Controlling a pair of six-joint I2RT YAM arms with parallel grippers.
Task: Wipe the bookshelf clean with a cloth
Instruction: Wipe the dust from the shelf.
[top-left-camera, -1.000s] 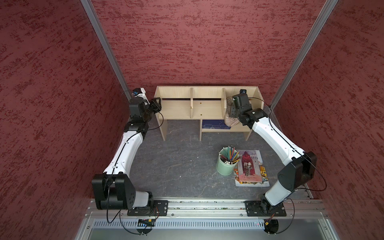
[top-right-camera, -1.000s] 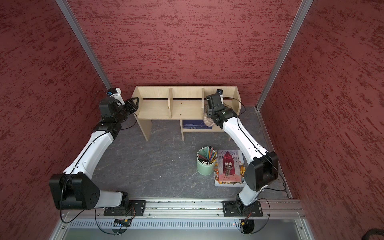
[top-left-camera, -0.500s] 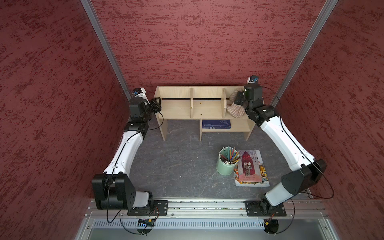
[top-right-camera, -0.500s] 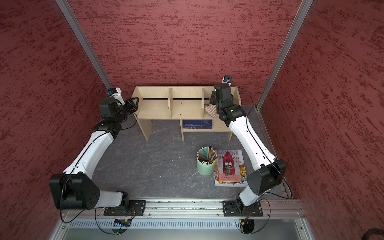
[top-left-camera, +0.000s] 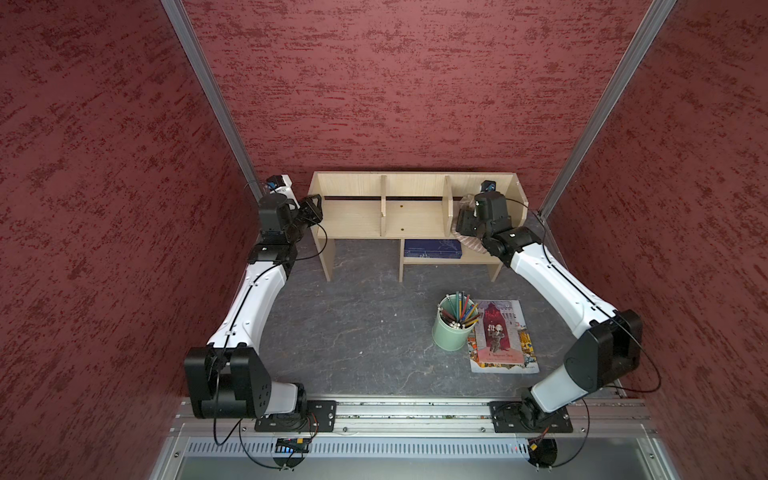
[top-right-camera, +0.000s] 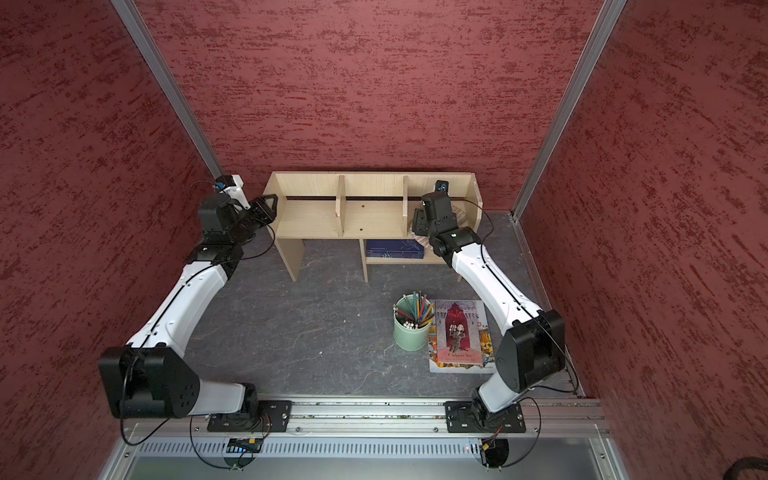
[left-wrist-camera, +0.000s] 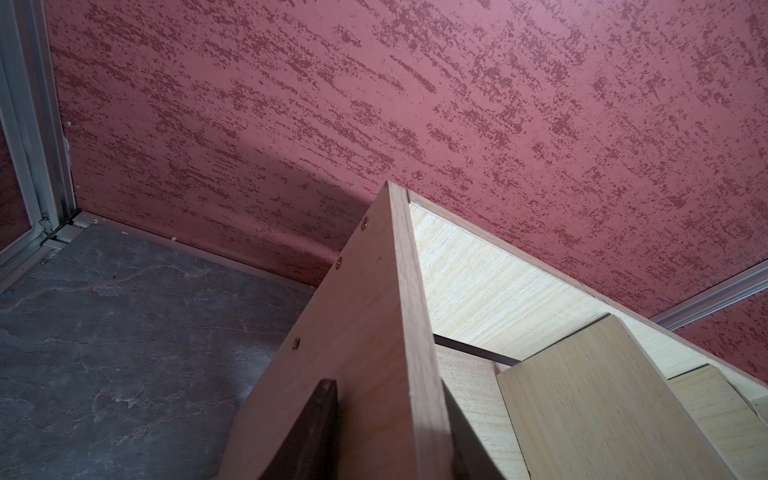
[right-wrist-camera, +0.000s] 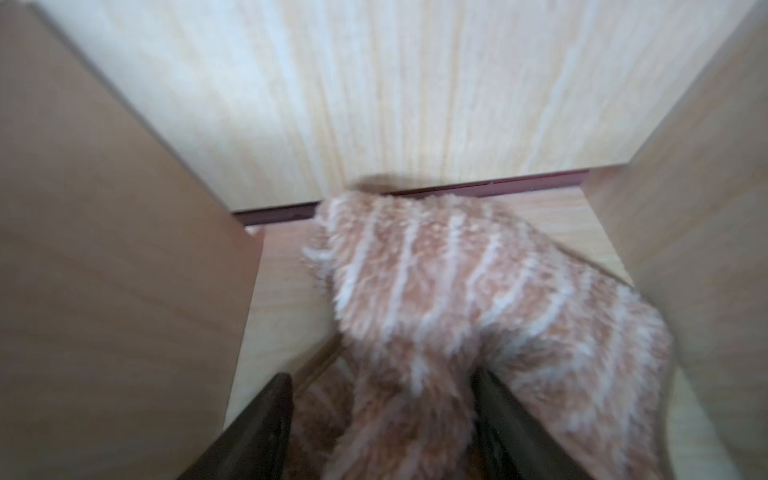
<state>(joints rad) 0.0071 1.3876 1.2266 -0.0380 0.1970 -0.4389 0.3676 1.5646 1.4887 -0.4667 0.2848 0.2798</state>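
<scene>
At bookshelf (top-left-camera: 353, 216) left end panel, left gripper (left-wrist-camera: 388, 399) clamped across board. In rightmost top compartment, right gripper (right-wrist-camera: 382, 374) jaws spread wide, not pinching; cloth (right-wrist-camera: 457, 291) bunched loose between them on compartment floor, trailing over front edge.

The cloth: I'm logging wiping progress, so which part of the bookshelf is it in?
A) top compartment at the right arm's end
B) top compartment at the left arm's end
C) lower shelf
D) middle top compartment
A: the cloth lies on the bookshelf top board, between the last divider and the end panel on the right arm's side.
</scene>
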